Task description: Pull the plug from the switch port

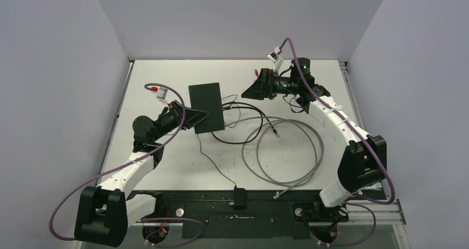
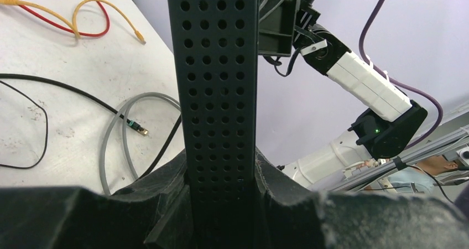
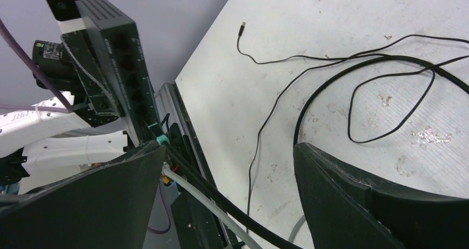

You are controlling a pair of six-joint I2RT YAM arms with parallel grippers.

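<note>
White tabletop boxed in by grey walls. The switch (image 1: 206,106) sits left of centre, its near left edge clamped between the fingers of the left gripper (image 1: 193,118). A plug (image 3: 160,141) with a teal boot sits in a port on its right edge. The right gripper (image 1: 250,89) hangs near the switch's far right corner without touching it, fingers spread wide apart.

Grey walls (image 1: 238,16) on 3 sides of white table (image 1: 160,72) w/ black rail (image 1: 249,210) at near edge.
</note>
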